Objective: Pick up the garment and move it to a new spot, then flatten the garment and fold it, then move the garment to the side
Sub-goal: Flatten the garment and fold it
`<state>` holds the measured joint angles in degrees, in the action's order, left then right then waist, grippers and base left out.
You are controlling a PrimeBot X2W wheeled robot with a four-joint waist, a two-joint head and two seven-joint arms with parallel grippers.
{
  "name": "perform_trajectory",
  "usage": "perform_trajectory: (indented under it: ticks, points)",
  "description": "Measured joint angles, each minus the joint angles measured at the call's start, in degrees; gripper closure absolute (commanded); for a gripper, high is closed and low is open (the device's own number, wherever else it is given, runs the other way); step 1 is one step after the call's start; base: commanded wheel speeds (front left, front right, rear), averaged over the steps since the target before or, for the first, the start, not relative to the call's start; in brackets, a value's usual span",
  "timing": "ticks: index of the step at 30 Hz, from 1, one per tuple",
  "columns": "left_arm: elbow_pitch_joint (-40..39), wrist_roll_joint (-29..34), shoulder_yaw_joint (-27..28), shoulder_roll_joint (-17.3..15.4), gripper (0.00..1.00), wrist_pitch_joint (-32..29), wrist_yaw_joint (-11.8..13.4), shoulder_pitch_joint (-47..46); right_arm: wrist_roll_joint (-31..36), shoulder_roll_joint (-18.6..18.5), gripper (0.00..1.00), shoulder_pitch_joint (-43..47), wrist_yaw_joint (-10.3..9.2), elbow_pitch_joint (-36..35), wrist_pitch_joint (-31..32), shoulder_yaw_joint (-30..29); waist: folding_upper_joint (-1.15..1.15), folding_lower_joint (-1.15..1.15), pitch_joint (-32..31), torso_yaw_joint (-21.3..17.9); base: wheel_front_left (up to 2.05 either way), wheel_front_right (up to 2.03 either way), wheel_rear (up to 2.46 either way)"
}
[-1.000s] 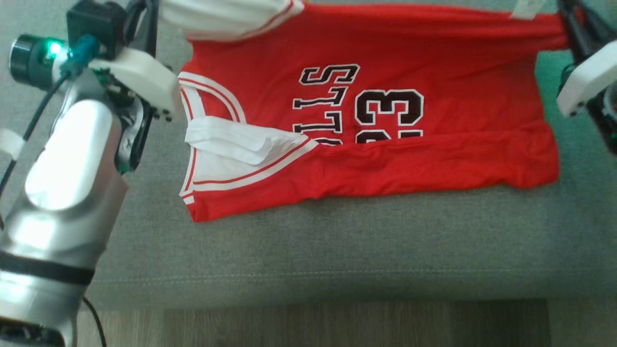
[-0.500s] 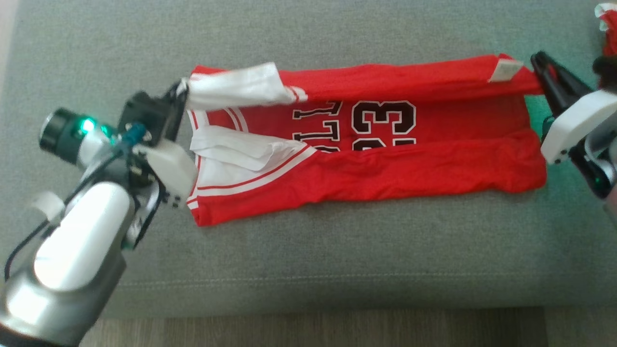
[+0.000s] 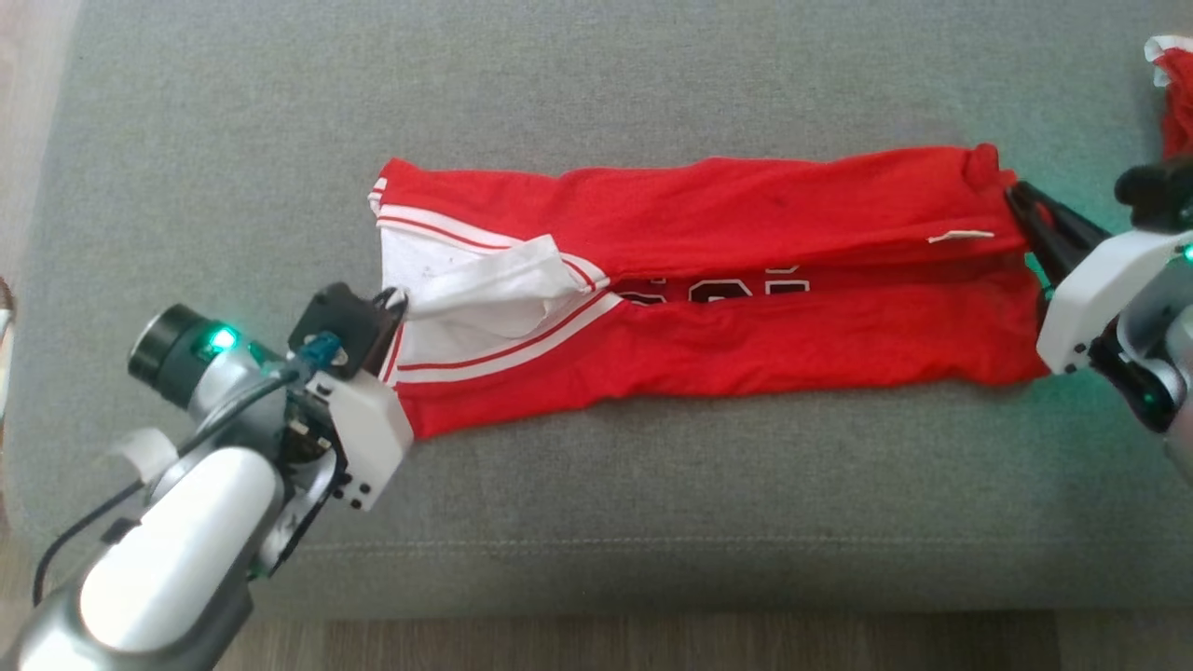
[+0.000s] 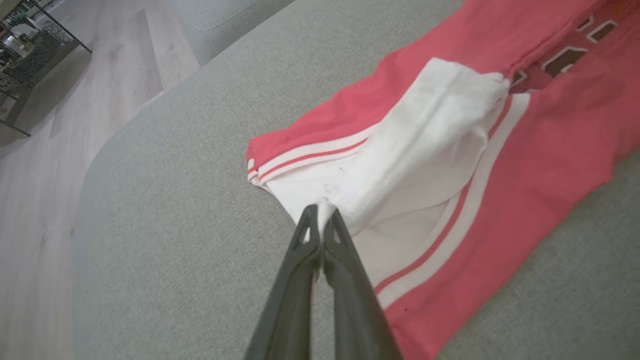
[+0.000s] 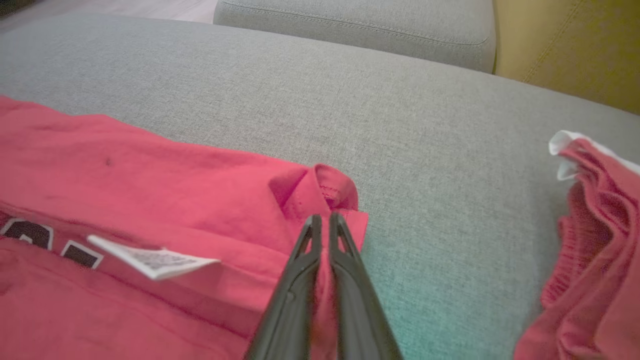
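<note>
Jersey (image 3: 727, 280), red, lies on grey sofa cushion (image 3: 652, 485) as a long strip with both long edges folded in, stretched between the two grippers. Left gripper (image 4: 320, 216): fingers pinched together on white armhole fabric right at their tips. Right gripper (image 5: 324, 222): fingers closed on red hem corner, cloth caught between them. White tag (image 5: 155, 261) lies just left of them, second red garment (image 5: 590, 250) well off to their right.

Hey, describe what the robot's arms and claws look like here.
The left arm is glossy silver-white with a white bracket, a teal plug, a black cable and a green-lit dark cylinder. The right arm has the same white bracket. The left claw and right claw each have two long, dark, tapering fingers.
</note>
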<state>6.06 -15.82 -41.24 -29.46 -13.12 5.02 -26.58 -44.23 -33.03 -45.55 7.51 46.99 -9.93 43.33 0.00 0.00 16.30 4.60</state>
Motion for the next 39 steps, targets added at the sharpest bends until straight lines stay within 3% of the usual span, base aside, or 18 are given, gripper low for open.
perform_trajectory:
  ticks: [1, 2, 7, 12, 17, 23, 27, 30, 35, 39]
  points:
    - [0.0, 0.0, -0.2, 0.0, 0.85, -0.2, 0.1, 0.2, -0.5, 0.0, 0.20, 0.3, 0.00, 0.0, 0.4, 0.1, 0.00, 0.00, -0.1, 0.0, 0.00, 0.00, 0.00]
    - [0.1, 0.0, -0.3, 0.0, 0.00, -0.5, 0.3, 0.4, -1.1, 0.0, 0.00, 0.7, 0.00, 0.0, 0.9, 0.3, 0.00, 0.00, -0.2, 0.0, 0.00, 0.00, 0.00]
    - [2.0, 0.7, -1.6, 0.4, 0.00, -0.7, 1.4, 1.5, -3.2, -0.9, 0.00, 3.0, 0.00, 0.0, 2.2, 0.4, 0.00, 0.00, -1.4, 0.2, 0.00, 0.00, 0.00]
    - [4.0, 0.5, -0.7, 1.7, 0.00, 3.2, 4.7, 3.9, -4.1, -0.9, 0.00, 4.0, 0.00, 0.2, -0.5, -3.3, 0.00, 0.00, -3.1, -0.1, 0.00, 0.00, 0.00]
    - [4.5, -2.4, 4.8, 5.3, 0.00, 11.4, 10.7, 4.7, -3.1, 0.8, 0.00, 4.2, 0.00, 0.4, -3.7, -10.2, 0.00, 0.00, -5.5, -0.3, 0.00, 0.00, 0.00]
    - [4.4, -7.4, 11.0, 9.3, 0.00, 21.4, 14.6, 7.5, -0.1, 4.7, 0.00, 8.0, 0.00, -3.5, -4.4, -19.3, 0.00, 0.00, -7.5, -0.3, 0.00, 0.00, 0.00]
    - [4.1, -12.7, 15.4, 13.8, 0.00, 26.6, 14.8, 11.3, 5.0, 8.7, 0.00, 14.1, 0.00, -9.4, -4.5, -30.0, 0.00, 0.00, -8.6, -0.4, 0.00, 0.00, 0.00]
    - [3.8, -13.1, 17.1, 17.1, 0.00, 27.4, 15.1, 13.7, 7.2, 13.3, 0.00, 20.3, 0.00, -12.1, -4.5, -35.1, 0.00, 0.00, -9.3, -0.1, 0.00, 0.00, 0.00]
    - [1.6, -8.6, 21.9, 22.3, 0.00, 27.4, 13.3, 17.3, 12.8, 18.5, 0.00, 26.9, -0.01, -15.0, -4.5, -41.3, 0.00, 0.00, -9.1, 0.1, 0.00, 0.00, 0.00]
    - [2.3, -5.3, 23.7, 23.8, 0.00, 27.4, 10.5, 18.9, 15.9, 20.1, 0.00, 27.3, -0.01, -16.8, -4.1, -44.5, 0.00, 0.00, -8.7, 0.4, 0.00, 0.00, 0.00]
